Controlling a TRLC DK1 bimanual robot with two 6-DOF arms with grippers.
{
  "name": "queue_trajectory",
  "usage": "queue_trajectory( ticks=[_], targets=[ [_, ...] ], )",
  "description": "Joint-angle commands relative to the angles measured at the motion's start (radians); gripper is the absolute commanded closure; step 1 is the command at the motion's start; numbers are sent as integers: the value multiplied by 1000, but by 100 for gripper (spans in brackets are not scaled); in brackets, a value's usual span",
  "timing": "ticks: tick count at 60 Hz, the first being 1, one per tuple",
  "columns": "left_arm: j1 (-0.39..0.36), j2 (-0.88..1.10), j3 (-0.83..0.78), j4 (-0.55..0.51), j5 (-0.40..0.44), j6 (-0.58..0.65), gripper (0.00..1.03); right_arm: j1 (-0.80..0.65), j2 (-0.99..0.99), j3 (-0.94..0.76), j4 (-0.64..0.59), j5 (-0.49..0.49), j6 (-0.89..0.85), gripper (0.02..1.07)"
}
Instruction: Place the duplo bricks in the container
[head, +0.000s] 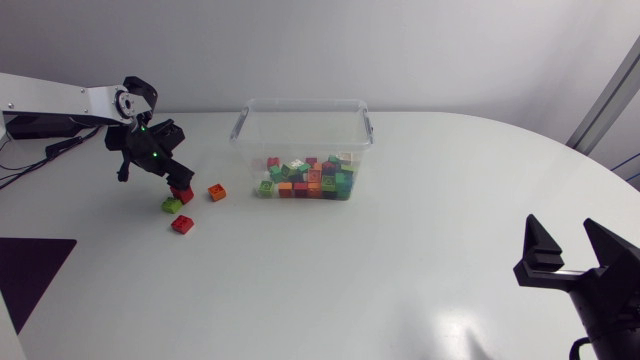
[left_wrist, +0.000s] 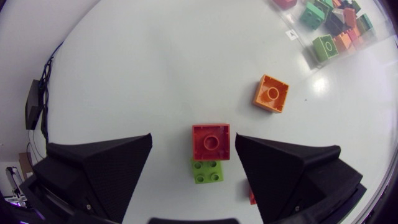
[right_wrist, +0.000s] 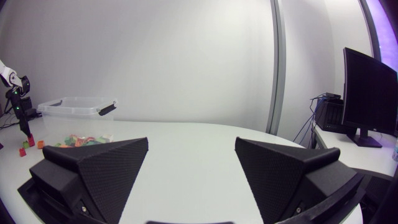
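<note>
Between the open fingers of my left gripper (left_wrist: 194, 138) lies a red brick (left_wrist: 211, 142), with a gap on either side. A green brick (left_wrist: 207, 171) touches its near edge, and an orange brick (left_wrist: 271, 93) lies ahead. From above, the left gripper (head: 178, 187) hangs over the red brick (head: 183, 194), beside the green brick (head: 172, 205), the orange brick (head: 217, 192) and a second red brick (head: 182, 224). The clear container (head: 303, 106) holds several coloured bricks. My right gripper (head: 560, 228) stands open and holds nothing at the table's near right.
The container's corner with bricks (left_wrist: 329, 31) shows beyond the orange brick in the left wrist view. From the right wrist view the container (right_wrist: 78, 107) and my left arm (right_wrist: 18, 102) stand far across the white table (head: 400, 260).
</note>
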Motion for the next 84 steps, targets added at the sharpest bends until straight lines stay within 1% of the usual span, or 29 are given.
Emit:
queue_trajectory(
  ticks=[1,5,12,16,17,18,19,20,32,34,36,40,44,48,52,58,63,64,68,71,73,79,84],
  targets=[
    [-9,48,-21,11,-14,15,12,3,-6,-16,-4,-5,17,6],
    [-12,74,-14,16,-18,13,17,3,-6,-16,-4,-5,17,6],
    [-21,109,5,17,-28,12,31,3,-4,-16,-4,-5,17,6],
    [-23,123,19,17,-29,4,48,3,-4,-16,-4,-5,17,6],
    [-21,126,23,17,-29,3,54,3,-6,-16,-4,-5,17,6],
    [-21,129,26,17,-29,3,59,3,-6,-16,-4,-5,17,6],
    [-21,132,28,17,-29,1,68,3,-6,-16,-4,-5,17,6],
    [-21,134,29,17,-29,-1,73,3,-4,-16,-4,-5,17,6],
    [-15,147,34,6,-29,-4,79,3,-6,-16,-4,-5,17,6],
    [-12,147,40,-4,-29,-8,80,3,-6,-16,-4,-5,17,6],
    [-11,141,49,-37,-29,-10,80,3,-4,-16,-4,-5,17,6],
    [-7,91,42,-55,-17,-10,80,3,-6,-16,-4,-5,17,6],
    [-11,-30,17,-73,6,-10,80,3,-6,-16,-4,-7,17,6],
    [-21,-103,12,-96,21,-14,80,3,-6,-16,-4,-5,17,6],
    [-52,-228,32,-161,66,-31,80,3,-4,-16,-4,-5,17,6],
    [-90,-316,54,-215,94,-54,80,3,-4,-16,-4,-5,17,6],
    [-150,-382,82,-254,126,-94,80,3,-6,-16,-4,-5,17,6],
    [-156,-386,83,-256,129,-97,80,3,-6,-16,-4,-5,17,6],
    [-239,-415,108,-258,140,-163,80,3,-4,-16,-4,-5,17,6],
    [-262,-414,121,-254,140,-185,80,3,-4,-16,-4,-5,17,6],
    [-294,-406,138,-253,140,-205,80,3,-6,-16,-4,-5,17,6],
    [-333,-374,181,-248,140,-234,80,3,-6,-16,-4,-5,17,6],
    [-356,-334,223,-218,140,-272,80,3,-6,-16,-4,-5,17,6]
  ],
)
